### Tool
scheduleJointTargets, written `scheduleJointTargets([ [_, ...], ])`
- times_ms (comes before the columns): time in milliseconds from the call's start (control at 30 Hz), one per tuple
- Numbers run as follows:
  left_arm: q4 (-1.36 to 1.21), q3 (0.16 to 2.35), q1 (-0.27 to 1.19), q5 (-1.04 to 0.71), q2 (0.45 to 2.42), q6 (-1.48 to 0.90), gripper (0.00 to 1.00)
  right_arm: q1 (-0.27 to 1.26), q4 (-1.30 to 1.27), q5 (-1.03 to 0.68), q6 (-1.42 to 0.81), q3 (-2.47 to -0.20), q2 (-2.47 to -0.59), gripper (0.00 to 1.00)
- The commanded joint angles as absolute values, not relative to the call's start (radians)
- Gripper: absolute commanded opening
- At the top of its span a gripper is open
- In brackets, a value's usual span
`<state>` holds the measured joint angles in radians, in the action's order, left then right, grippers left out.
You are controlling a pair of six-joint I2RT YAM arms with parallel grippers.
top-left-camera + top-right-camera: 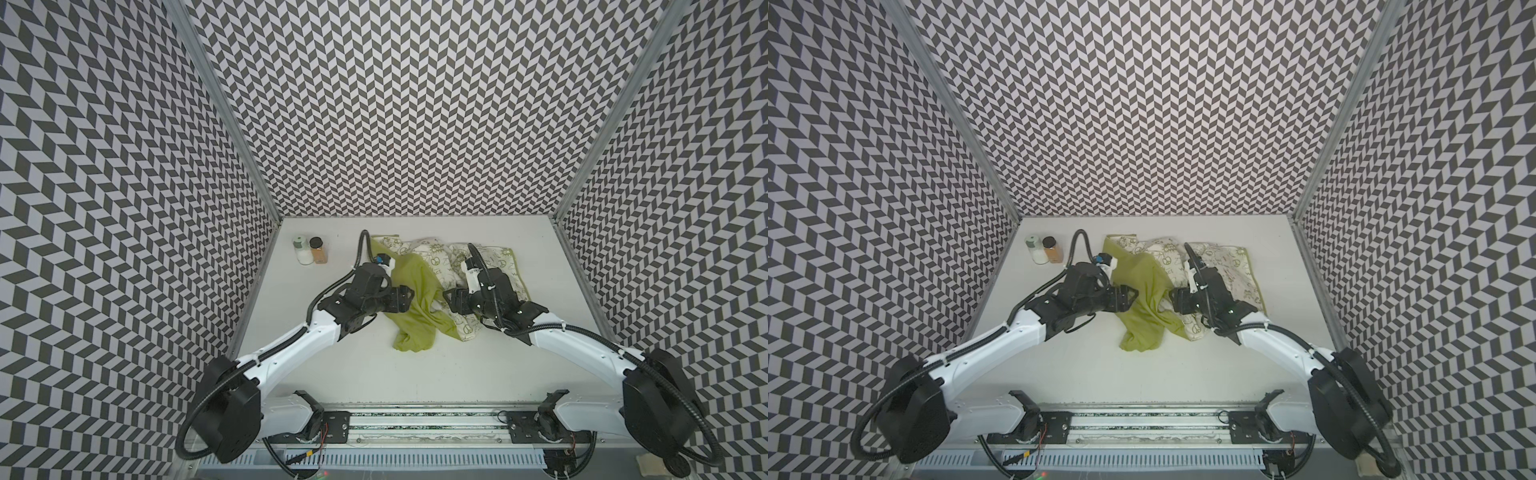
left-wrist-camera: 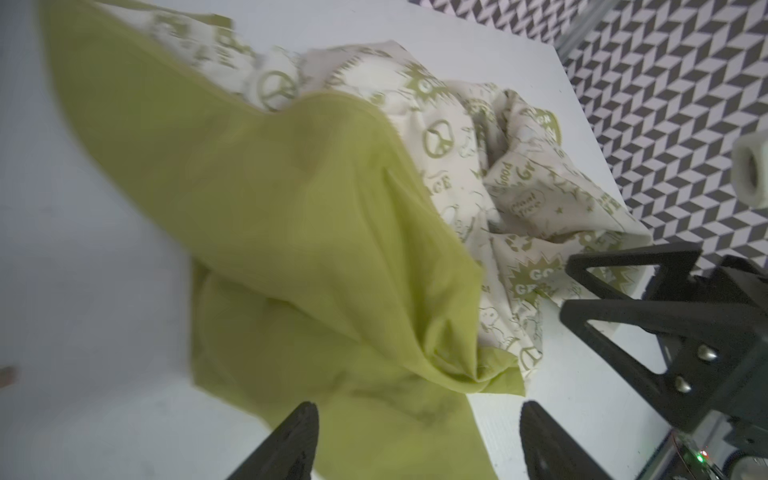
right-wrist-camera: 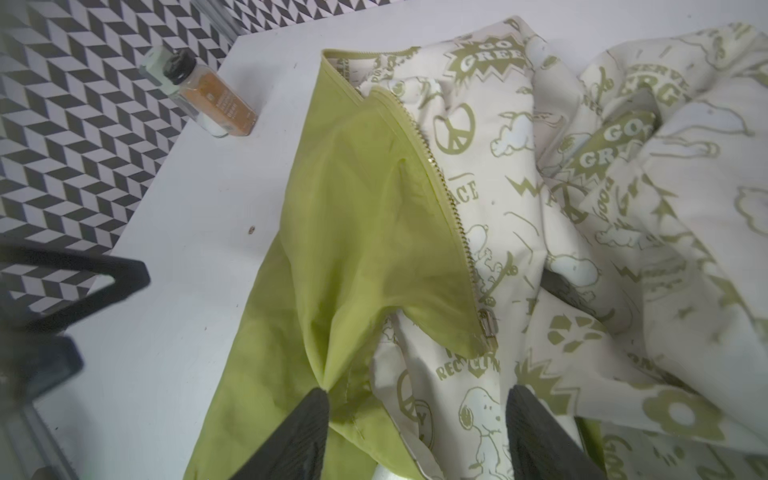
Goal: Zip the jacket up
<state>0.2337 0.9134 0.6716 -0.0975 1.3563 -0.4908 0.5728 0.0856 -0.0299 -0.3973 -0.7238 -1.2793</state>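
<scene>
The jacket (image 1: 415,286) (image 1: 1144,291) lies crumpled and unzipped at the middle of the white table (image 1: 478,374), a lime-green panel folded over cream lining printed with green doodles. My left gripper (image 1: 404,300) (image 2: 419,415) stands open at the green panel's left edge, with loose green cloth (image 2: 291,208) below its empty jaws. My right gripper (image 1: 451,302) (image 3: 417,399) is open too, over the green hem and the printed lining. In the right wrist view the zipper teeth (image 3: 440,183) run along the green edge (image 3: 353,208) down to a metal slider (image 3: 488,322). The two grippers face each other across the fold.
Two small bottles, one white (image 1: 304,250) and one orange-brown with a black cap (image 1: 319,250) (image 3: 216,97), stand at the back left of the table. Chevron-patterned walls (image 1: 415,104) enclose three sides. Bare tabletop lies in front of the jacket.
</scene>
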Motion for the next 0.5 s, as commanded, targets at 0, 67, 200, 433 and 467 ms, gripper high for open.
scheduleJointTargets([
  [0, 0.223, 1.056, 0.736, -0.047, 1.533, -0.461, 0.78, 0.564, 0.073, 0.056, -0.464, -0.671, -1.196, 0.59],
  [67, 0.233, 1.13, 0.778, 0.006, 1.655, -0.428, 0.79, 0.534, 0.056, 0.06, -0.483, -0.616, -1.159, 0.55],
  [200, 0.282, 1.236, 0.784, 0.058, 1.834, -0.426, 0.77, 0.477, 0.039, -0.009, -0.485, -0.552, -1.113, 0.55],
  [433, 0.181, 1.128, 0.763, 0.001, 1.724, -0.476, 0.07, 0.474, -0.006, -0.265, -0.454, -0.558, -1.134, 0.57],
  [467, 0.144, 1.07, 0.752, -0.022, 1.653, -0.487, 0.01, 0.475, -0.007, -0.309, -0.456, -0.573, -1.149, 0.58],
])
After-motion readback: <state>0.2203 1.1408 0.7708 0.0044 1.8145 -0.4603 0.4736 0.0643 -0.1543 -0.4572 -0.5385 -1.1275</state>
